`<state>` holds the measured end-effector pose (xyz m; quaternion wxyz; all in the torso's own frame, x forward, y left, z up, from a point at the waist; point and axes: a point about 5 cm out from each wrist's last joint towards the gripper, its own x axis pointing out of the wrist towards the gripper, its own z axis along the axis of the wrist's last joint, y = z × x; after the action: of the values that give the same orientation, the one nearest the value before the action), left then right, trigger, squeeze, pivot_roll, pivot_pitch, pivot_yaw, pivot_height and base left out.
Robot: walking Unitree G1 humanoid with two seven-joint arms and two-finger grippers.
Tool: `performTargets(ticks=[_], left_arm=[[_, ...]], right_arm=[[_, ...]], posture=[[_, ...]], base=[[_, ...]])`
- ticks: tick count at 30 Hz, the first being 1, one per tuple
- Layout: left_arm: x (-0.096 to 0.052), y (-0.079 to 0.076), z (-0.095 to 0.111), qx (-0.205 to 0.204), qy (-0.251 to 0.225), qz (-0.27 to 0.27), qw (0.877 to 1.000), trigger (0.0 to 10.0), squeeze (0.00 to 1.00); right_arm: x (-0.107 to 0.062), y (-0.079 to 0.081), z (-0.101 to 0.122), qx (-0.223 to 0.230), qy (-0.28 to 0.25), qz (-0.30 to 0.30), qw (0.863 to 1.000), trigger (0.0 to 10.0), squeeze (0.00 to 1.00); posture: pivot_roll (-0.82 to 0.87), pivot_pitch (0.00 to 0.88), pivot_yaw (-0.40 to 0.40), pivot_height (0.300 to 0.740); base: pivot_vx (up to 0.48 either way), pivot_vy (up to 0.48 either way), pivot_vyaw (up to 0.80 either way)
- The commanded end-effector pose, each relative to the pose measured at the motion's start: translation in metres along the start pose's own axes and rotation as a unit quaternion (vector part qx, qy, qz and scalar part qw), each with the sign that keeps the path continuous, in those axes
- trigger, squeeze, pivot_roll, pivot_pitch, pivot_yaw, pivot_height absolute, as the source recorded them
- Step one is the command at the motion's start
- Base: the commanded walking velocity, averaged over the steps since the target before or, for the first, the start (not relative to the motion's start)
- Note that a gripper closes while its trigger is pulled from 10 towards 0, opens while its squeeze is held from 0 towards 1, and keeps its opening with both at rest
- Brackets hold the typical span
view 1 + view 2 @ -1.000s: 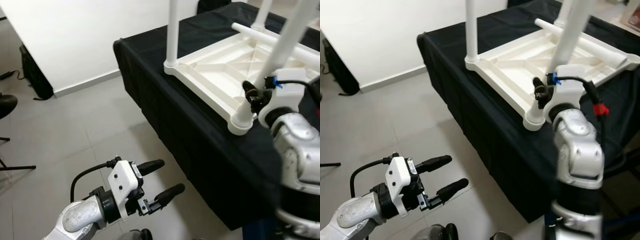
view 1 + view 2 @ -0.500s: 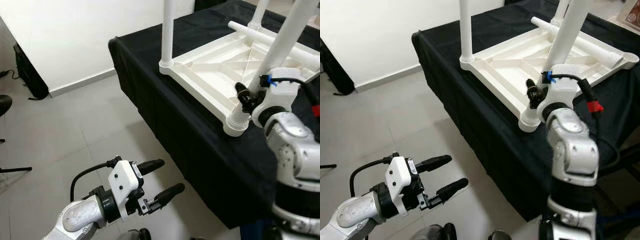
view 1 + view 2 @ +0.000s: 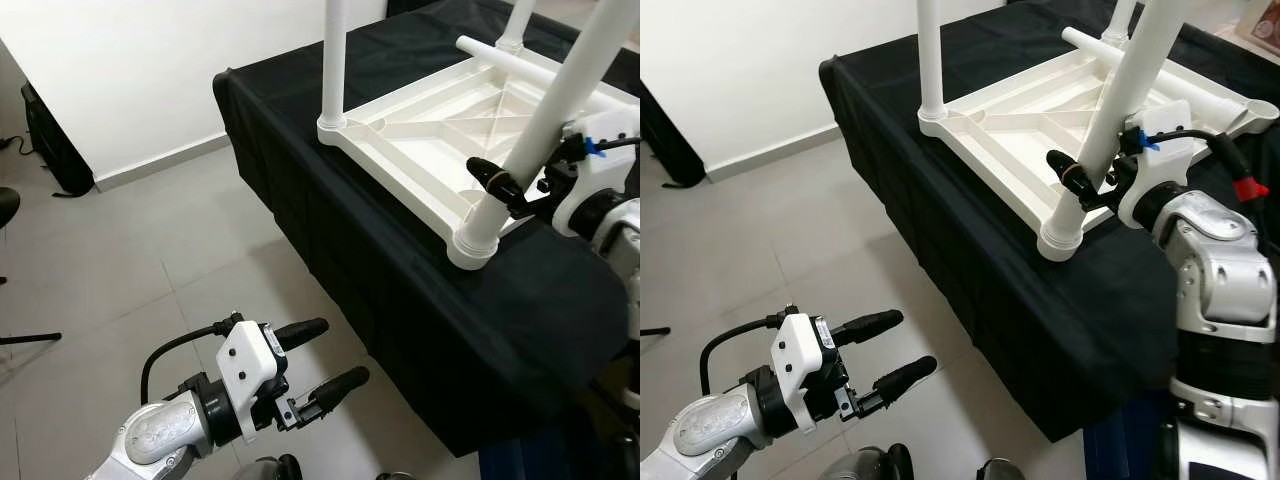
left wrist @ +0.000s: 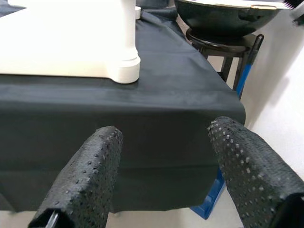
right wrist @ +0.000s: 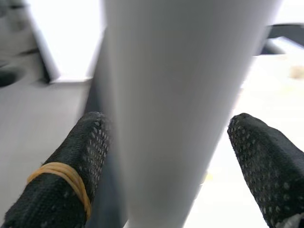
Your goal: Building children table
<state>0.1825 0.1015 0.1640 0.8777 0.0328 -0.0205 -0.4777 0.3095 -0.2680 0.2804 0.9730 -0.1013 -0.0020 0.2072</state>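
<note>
Table top: the white plastic table top lies upside down on the black-draped bench, its near corner close to the bench edge.
Legs: three white legs stand in corner sockets; the near leg leans a little in its socket; a fourth leg lies loose across the underside.
Right gripper: your right gripper straddles the near leg low down, fingers spread; in the right wrist view both pads stand clear of the leg, so nothing is grasped.
Left gripper: your left gripper hangs over the floor, well apart from the bench, fingers spread and empty.
Stage, judged: near leg looks fitted but possibly not fully seated; loose leg not yet mounted.
Risk 1: if you close off-centre, the leaning leg could be levered out of its socket.
Risk 2: a sideways push could slide the top toward the bench edge, since your left gripper is not bracing it.
Risk 3: the loose leg could roll if the top is jolted.
</note>
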Motion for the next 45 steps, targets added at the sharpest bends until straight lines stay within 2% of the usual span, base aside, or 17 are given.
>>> performTargets(ticks=[1, 7, 11, 12, 15, 16, 21, 28, 29, 30, 31, 32, 33, 34, 36, 37, 45], left_arm=[[-0.002, -0.002, -0.001, -0.001, 0.006, -0.003, 1.0, 10.0, 0.0], [-0.002, -0.002, -0.001, -0.001, 0.007, -0.002, 1.0, 10.0, 0.0], [-0.002, -0.002, -0.001, 0.0, 0.007, -0.004, 1.0, 10.0, 0.0], [-0.002, -0.002, 0.0, 0.0, 0.007, -0.005, 1.0, 10.0, 0.0], [-0.002, -0.002, 0.0, 0.0, 0.006, -0.005, 1.0, 10.0, 0.0], [-0.002, -0.001, 0.0, 0.001, 0.006, -0.005, 1.0, 10.0, 0.0], [-0.003, -0.001, 0.0, 0.001, 0.007, -0.003, 1.0, 10.0, 0.0], [-0.003, 0.0, 0.0, 0.001, 0.008, -0.003, 1.0, 10.0, 0.0], [-0.003, 0.0, 0.0, 0.002, 0.008, -0.004, 1.0, 10.0, 0.0], [-0.003, 0.0, 0.0, 0.002, 0.008, -0.004, 1.0, 10.0, 0.0], [-0.002, 0.0, 0.0, 0.002, 0.007, -0.005, 1.0, 10.0, 0.0], [-0.001, 0.0, -0.001, 0.002, 0.006, -0.006, 1.0, 10.0, 0.0], [-0.001, 0.0, -0.001, 0.002, 0.006, -0.006, 1.0, 10.0, 0.0], [0.0, -0.001, -0.001, 0.001, 0.005, -0.008, 1.0, 10.0, 0.0], [0.002, -0.002, -0.001, 0.001, 0.004, -0.01, 1.0, 10.0, 0.0], [0.002, -0.002, 0.0, 0.001, 0.003, -0.01, 1.0, 10.0, 0.0], [-0.001, 0.0, -0.001, 0.003, 0.006, -0.007, 1.0, 10.0, 0.0]], right_arm=[[-0.004, 0.002, -0.008, 0.014, 0.006, 0.051, 0.999, 10.0, 1.0], [-0.011, -0.008, -0.016, 0.017, 0.014, 0.062, 0.998, 10.0, 1.0], [-0.008, -0.012, -0.021, 0.009, 0.013, 0.044, 0.999, 10.0, 1.0], [-0.005, -0.011, -0.022, 0.01, 0.011, 0.038, 0.999, 2.7, 0.13], [-0.002, -0.011, -0.023, 0.013, 0.01, 0.034, 0.999, 2.7, 0.13], [-0.001, -0.009, -0.024, 0.015, 0.007, 0.035, 0.999, 0.0, 0.0], [0.002, -0.005, -0.025, 0.02, -0.003, 0.038, 0.999, 0.0, 0.0], [0.0, -0.009, -0.029, 0.016, 0.005, -0.02, 1.0, 0.0, 0.0], [0.002, -0.011, -0.033, -0.002, 0.029, -0.11, 0.994, 0.0, 0.0], [0.002, -0.011, -0.033, -0.002, 0.029, -0.11, 0.994, 0.0, 0.0], [-0.001, -0.01, -0.039, 0.012, 0.044, -0.235, 0.971, 0.0, 0.0], [-0.003, 0.003, -0.047, 0.028, 0.053, -0.31, 0.949, 0.0, 0.0], [-0.003, 0.003, -0.047, 0.028, 0.053, -0.31, 0.949, 0.0, 0.0], [-0.004, 0.016, -0.052, 0.044, 0.057, -0.348, 0.935, 0.0, 0.0], [0.005, 0.048, -0.059, 0.085, 0.058, -0.335, 0.937, 0.0, 0.0], [0.009, 0.055, -0.059, 0.093, 0.058, -0.327, 0.938, 0.0, 0.0], [0.019, 0.053, -0.048, 0.102, 0.046, -0.298, 0.948, 0.0, 0.0]], posture=[[-0.02, 0.195, 0.002, 0.74], [-0.02, 0.196, 0.008, 0.74], [-0.02, 0.195, 0.01, 0.74], [-0.01, 0.193, 0.012, 0.74], [-0.01, 0.193, 0.012, 0.74], [-0.01, 0.193, 0.012, 0.74], [-0.01, 0.193, 0.011, 0.74], [-0.01, 0.19, 0.008, 0.74], [-0.02, 0.187, 0.005, 0.74], [-0.02, 0.187, 0.005, 0.74], [-0.02, 0.186, 0.004, 0.74], [-0.02, 0.184, 0.007, 0.74], [-0.02, 0.184, 0.007, 0.74], [-0.02, 0.184, 0.008, 0.74], [-0.02, 0.174, 0.009, 0.74], [-0.02, 0.174, 0.009, 0.74], [-0.03, 0.176, 0.006, 0.74]], base=[[0.0, 0.0, 0.0], [0.0, 0.0, 0.0], [0.0, 0.0, 0.0], [0.0, 0.0, 0.0], [0.0, 0.0, 0.0], [0.0, 0.0, 0.0], [0.0, 0.0, 0.0], [0.0, 0.0, 0.0], [0.0, 0.0, 0.0], [0.0, 0.0, 0.0], [0.0, 0.0, 0.0], [0.0, 0.0, 0.0], [0.0, 0.0, 0.0], [0.0, 0.0, 0.0], [0.0, 0.0, 0.0], [0.0, 0.0, 0.0], [0.0, 0.0, 0.0]])
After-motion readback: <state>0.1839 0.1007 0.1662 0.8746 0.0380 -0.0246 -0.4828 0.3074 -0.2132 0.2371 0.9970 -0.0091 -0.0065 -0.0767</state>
